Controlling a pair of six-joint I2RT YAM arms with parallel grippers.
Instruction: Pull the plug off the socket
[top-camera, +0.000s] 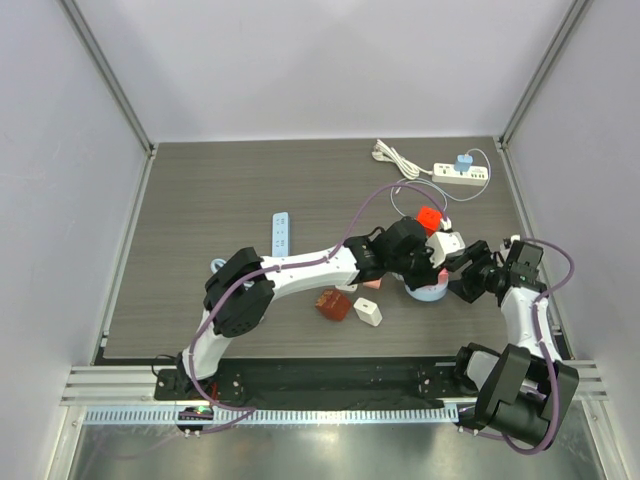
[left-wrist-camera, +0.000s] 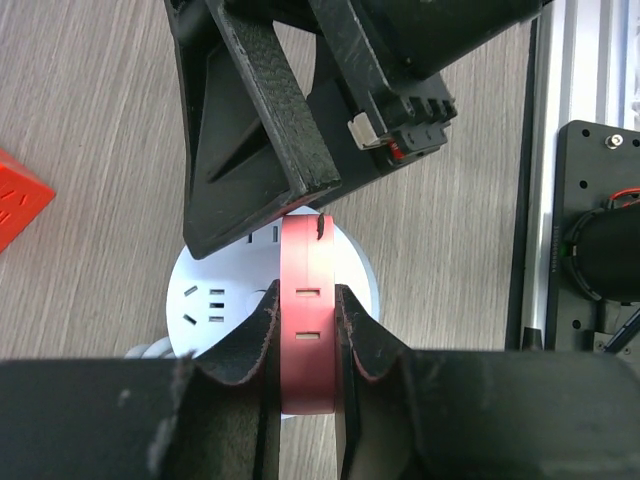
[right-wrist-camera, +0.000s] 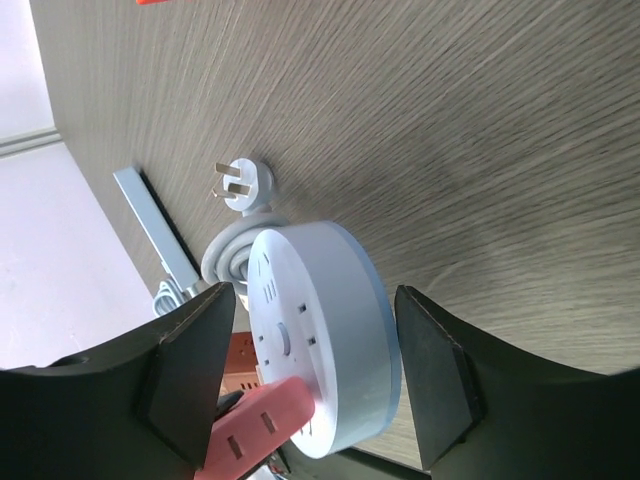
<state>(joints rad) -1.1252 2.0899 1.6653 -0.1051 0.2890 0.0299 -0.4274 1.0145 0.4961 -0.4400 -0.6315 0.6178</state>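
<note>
Plug (left-wrist-camera: 305, 340) upright on socket (left-wrist-camera: 205, 285), between left fingers (left-wrist-camera: 240, 380).

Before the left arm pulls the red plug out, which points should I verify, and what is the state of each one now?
1. Left claw shut on the red plug: ok, both fingers press its sides.
2. Red plug seated on the round white socket: ok, not yet pulled.
3. Right claw around the socket: ok, one finger on each side.
4. Right claw holding the socket firmly: cannot tell, contact is unclear.
5. Right claw clear of the red plug: cannot tell, one finger looks very near it in the left wrist view.
6. Socket's own three-pin plug lying loose: ok.
</note>
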